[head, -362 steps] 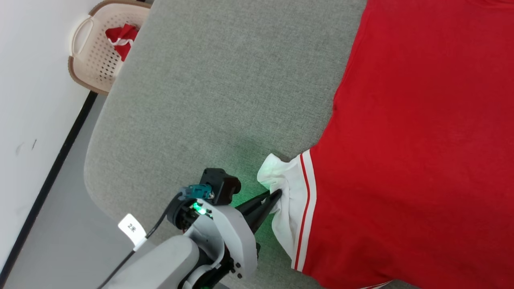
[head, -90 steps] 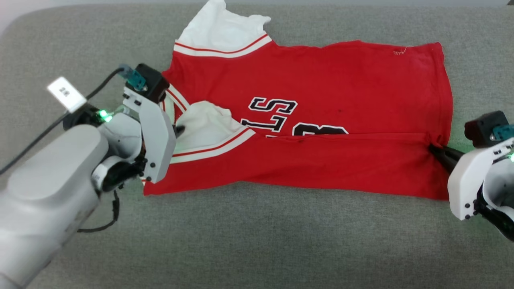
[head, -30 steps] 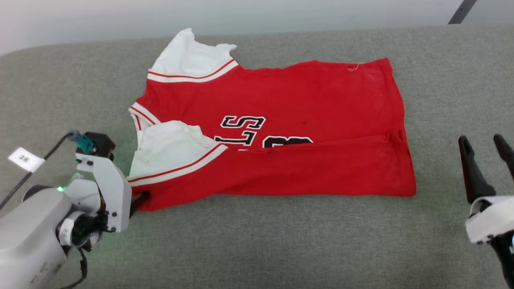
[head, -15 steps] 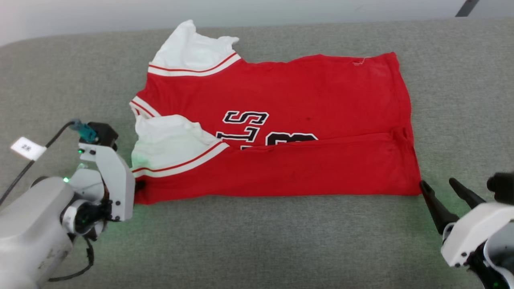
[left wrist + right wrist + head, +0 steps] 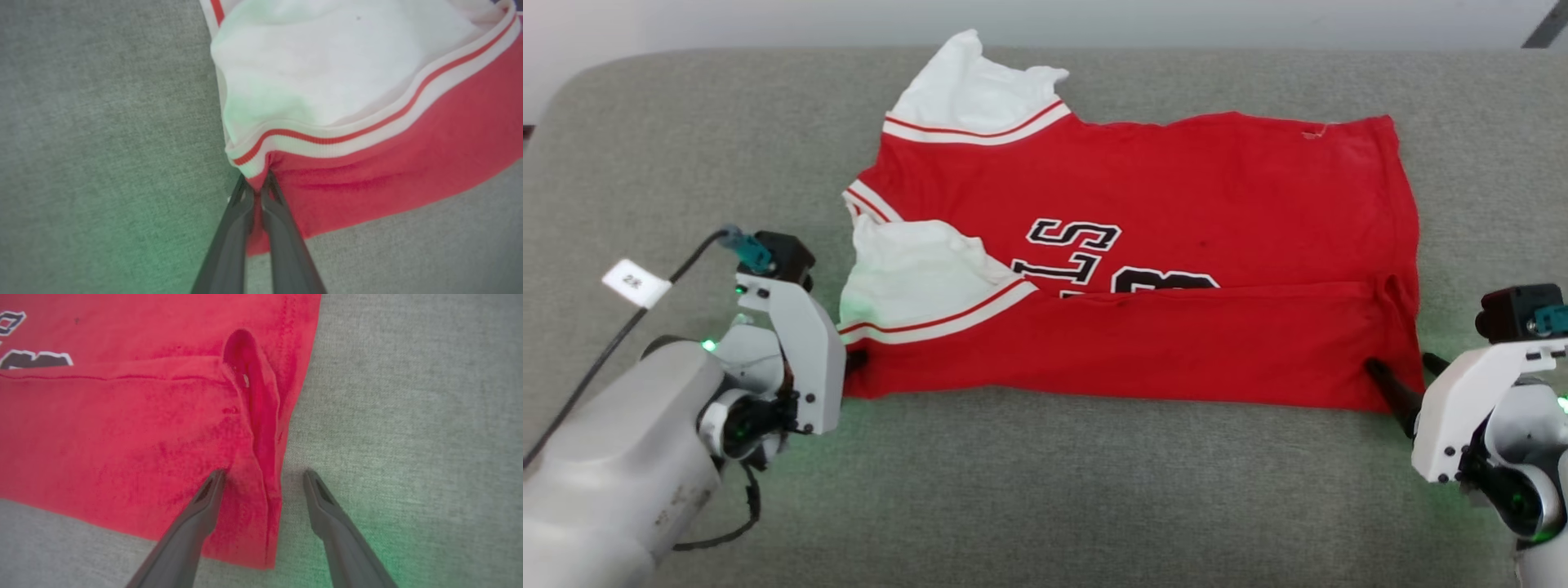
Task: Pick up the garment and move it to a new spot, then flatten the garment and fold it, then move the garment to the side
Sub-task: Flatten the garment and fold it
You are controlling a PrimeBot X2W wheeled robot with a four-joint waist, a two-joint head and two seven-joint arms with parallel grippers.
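The garment [image 5: 1176,188], a red shirt with white sleeves and black lettering, lies spread on the grey padded surface [image 5: 1045,490], its near edge folded up over the front. My left gripper [image 5: 854,363] is at the near left corner, below the white sleeve. In the left wrist view my left gripper [image 5: 257,183] is shut, pinching the garment [image 5: 367,61] at the striped sleeve seam. My right gripper [image 5: 1403,365] is at the near right corner. In the right wrist view my right gripper [image 5: 263,473] is open, its fingers straddling the puckered hem of the garment [image 5: 102,428].
The grey padded surface runs wide on all sides of the shirt, with its rounded corner at the far left [image 5: 572,82]. A pale wall [image 5: 768,20] stands behind it. A white tag [image 5: 636,283] hangs on my left arm's cable.
My left gripper has shut on the shirt's near left corner. My right gripper has moved in from the right to straddle the near right corner, still open. The camera has shifted.
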